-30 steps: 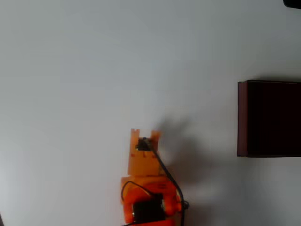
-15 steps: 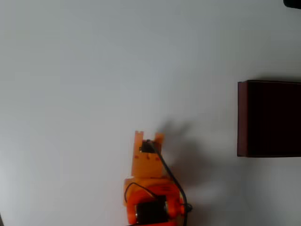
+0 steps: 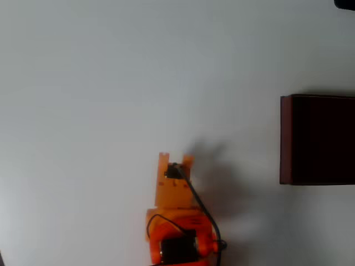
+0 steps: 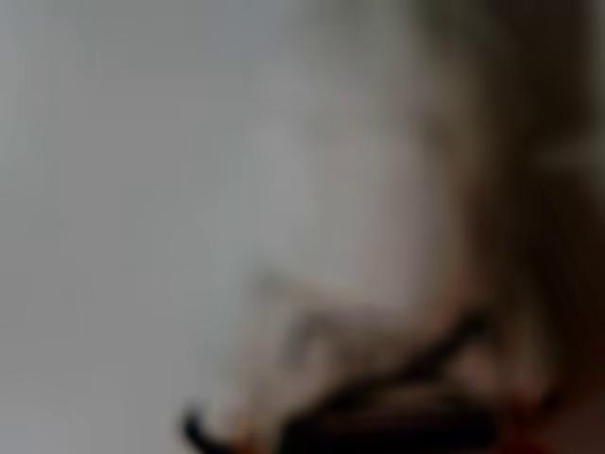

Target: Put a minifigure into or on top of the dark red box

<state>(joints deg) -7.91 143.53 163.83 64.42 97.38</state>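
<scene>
In the overhead view the orange arm rises from the bottom edge, and its gripper [image 3: 175,159] points up the picture over bare white table. Two short orange tips show at its front, and whether they are open or shut is unclear from above. The dark red box [image 3: 285,138] stands at the right edge, well to the right of the gripper and a little higher, with a nearly black inside. The minifigure is hidden. The wrist view is heavily blurred, and a pale shape [image 4: 293,350] low in its centre is too soft to identify.
The white table [image 3: 111,83] stretches wide to the left of and above the arm. A black cable [image 3: 195,198] runs down the arm's right side. A small dark object [image 3: 345,3] sits at the top right corner.
The gripper has shifted slightly right and down the overhead picture since a second ago, and has hardly moved in the last half second. The box has not moved.
</scene>
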